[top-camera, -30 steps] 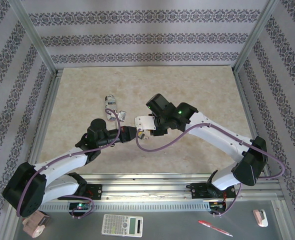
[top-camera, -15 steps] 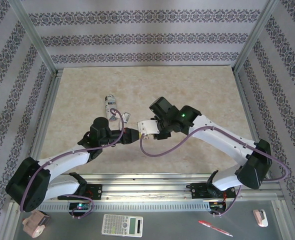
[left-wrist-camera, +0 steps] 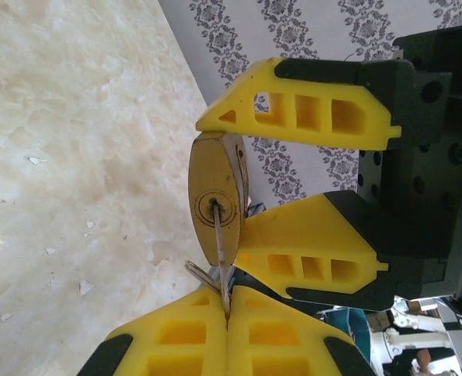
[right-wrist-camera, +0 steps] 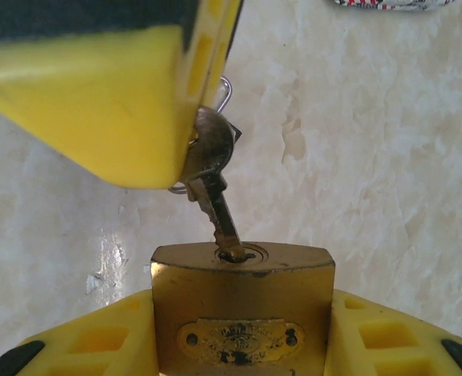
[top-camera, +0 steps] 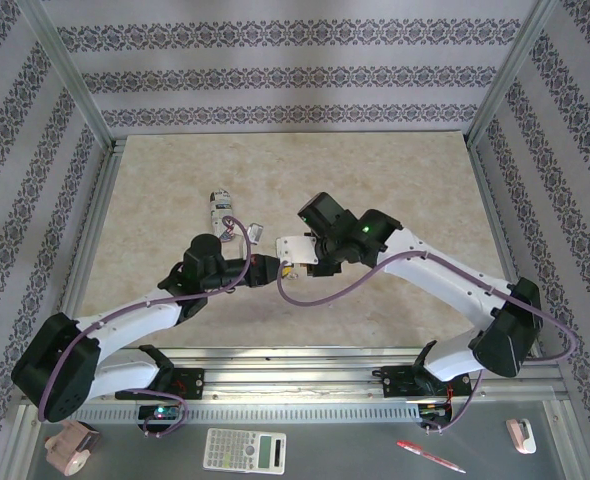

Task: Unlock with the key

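The brass padlock [right-wrist-camera: 243, 305] sits between the yellow fingers [right-wrist-camera: 82, 345] of my right gripper [right-wrist-camera: 243, 333], which is shut on its body, keyhole facing outward. The small pale-metal key [right-wrist-camera: 215, 207] is pinched by its head in my left gripper [left-wrist-camera: 227, 313], which is shut on it. The key's tip rests in the keyhole [left-wrist-camera: 215, 207] and the blade stands at a slant. A key ring [left-wrist-camera: 200, 274] hangs beside the head. From above, both grippers meet over the middle of the table, left gripper [top-camera: 272, 268] against right gripper [top-camera: 293, 264].
A small cylindrical packet [top-camera: 218, 207] lies on the beige table [top-camera: 395, 180] just behind the left arm. A calculator [top-camera: 244, 450], a pen [top-camera: 430, 456] and a pink object [top-camera: 70, 445] lie on the near shelf. Patterned walls enclose the table.
Both grippers shifted together slightly to the right, the key and padlock staying joined. In the last half second they barely moved.
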### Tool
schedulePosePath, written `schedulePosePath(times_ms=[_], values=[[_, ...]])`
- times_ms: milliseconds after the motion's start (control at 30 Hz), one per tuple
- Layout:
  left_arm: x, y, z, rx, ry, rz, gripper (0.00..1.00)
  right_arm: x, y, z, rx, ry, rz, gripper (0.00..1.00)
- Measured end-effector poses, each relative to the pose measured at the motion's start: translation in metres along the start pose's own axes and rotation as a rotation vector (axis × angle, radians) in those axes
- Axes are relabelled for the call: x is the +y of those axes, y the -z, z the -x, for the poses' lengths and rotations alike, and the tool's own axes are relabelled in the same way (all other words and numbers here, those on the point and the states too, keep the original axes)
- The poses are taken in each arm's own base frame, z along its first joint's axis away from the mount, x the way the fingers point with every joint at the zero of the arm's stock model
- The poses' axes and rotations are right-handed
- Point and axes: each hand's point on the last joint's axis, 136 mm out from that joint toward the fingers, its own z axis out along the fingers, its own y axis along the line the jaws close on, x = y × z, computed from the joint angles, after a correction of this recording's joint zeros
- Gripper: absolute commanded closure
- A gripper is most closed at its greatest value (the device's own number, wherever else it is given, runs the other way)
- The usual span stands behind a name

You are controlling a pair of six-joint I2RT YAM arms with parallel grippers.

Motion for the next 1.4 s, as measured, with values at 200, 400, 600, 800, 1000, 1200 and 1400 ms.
schedulePosePath(times_ms=[200,400,600,800,1000,1200,1400], values=[[0.004,-0.003,0.000,-0.029,0.027,-0.023,1.00,-0.001,-0.002,-0.001,0.009,-0.018,-0.002,1.00],[0.007,-0.016,-0.014,0.056,0.088,-0.109,1.00,0.013,-0.003,-0.016,0.028,0.027,0.004,1.00],[-0.001,-0.012,-0.018,0.113,0.090,-0.179,1.00,0.021,0.008,-0.016,-0.015,0.093,0.005,1.00],[-0.008,-0.010,-0.018,0.145,0.076,-0.205,1.00,0.022,0.014,-0.012,-0.037,0.120,-0.001,1.00],[-0.008,-0.012,-0.017,0.161,0.080,-0.177,1.00,0.024,0.011,-0.015,-0.020,0.102,0.010,1.00],[-0.009,-0.007,-0.016,0.150,0.029,-0.140,1.00,0.024,0.010,-0.010,-0.035,0.059,0.015,1.00],[-0.010,-0.004,-0.020,0.157,-0.070,-0.132,1.00,0.028,0.012,-0.006,-0.059,0.025,0.045,1.00]])
